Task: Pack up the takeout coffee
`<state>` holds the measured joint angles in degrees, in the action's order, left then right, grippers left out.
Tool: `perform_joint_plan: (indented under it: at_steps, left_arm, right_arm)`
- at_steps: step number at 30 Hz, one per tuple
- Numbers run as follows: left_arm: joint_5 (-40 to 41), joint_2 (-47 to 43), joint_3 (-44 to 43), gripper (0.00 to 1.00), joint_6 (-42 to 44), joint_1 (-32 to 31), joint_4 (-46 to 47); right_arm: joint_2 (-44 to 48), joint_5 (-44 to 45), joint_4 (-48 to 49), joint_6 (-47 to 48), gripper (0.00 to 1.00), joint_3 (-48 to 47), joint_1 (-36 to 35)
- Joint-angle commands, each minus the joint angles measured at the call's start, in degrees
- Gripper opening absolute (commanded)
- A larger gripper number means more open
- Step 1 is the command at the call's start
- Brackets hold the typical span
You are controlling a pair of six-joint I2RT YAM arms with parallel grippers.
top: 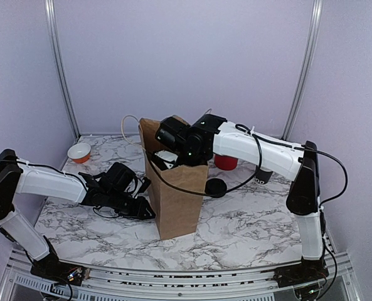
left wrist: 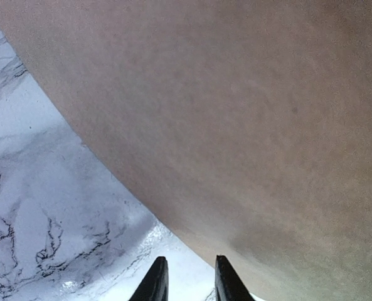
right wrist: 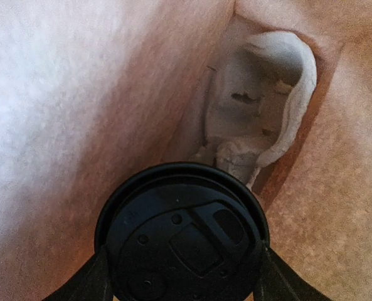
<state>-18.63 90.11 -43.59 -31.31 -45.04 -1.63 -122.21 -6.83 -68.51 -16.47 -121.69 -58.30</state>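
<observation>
My right gripper (right wrist: pixel 182 283), sunk in the bag (top: pixel 176 204), clamps a lidded cup (right wrist: pixel 182 235), the coffee.

Right arm (top: pixel 255 145) hides most of the far-right black cup (top: pixel 264 176); from above, paper bag (top: pixel 176 200) conceals right fingers (right wrist: pixel 79 287) and lidded cup (right wrist: pixel 182 235).

Marble worktop (top: pixel 248 226) — a brown bag (top: pixel 176 200) stands mid-way; bowl (top: pixel 79 152) far left; red cup (top: pixel 225 162), lid (top: pixel 215 187), black cup (top: pixel 263 176) right.
</observation>
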Motion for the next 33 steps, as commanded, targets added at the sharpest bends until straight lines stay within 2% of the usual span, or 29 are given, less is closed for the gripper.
perform_joint_plan:
  at_steps: [1, 22, 33]
  left_arm:
    - [-0.80, -0.25, -0.08, 0.25, 0.28, -0.23, 0.66]
    - [-0.35, -0.30, -0.60, 0.25, 0.86, -0.23, -0.59]
    - [-0.36, -0.24, -0.88, 0.25, 1.22, -0.23, -1.20]
  right_arm:
    - [-1.09, 2.75, 0.84, -0.14, 0.62, 0.52, -1.09]
    - [-2.66, 4.84, 2.56, 0.73, 0.62, 6.29, -2.39]
    - [-2.44, 5.90, 2.77, -0.04, 0.64, 6.11, -2.77]
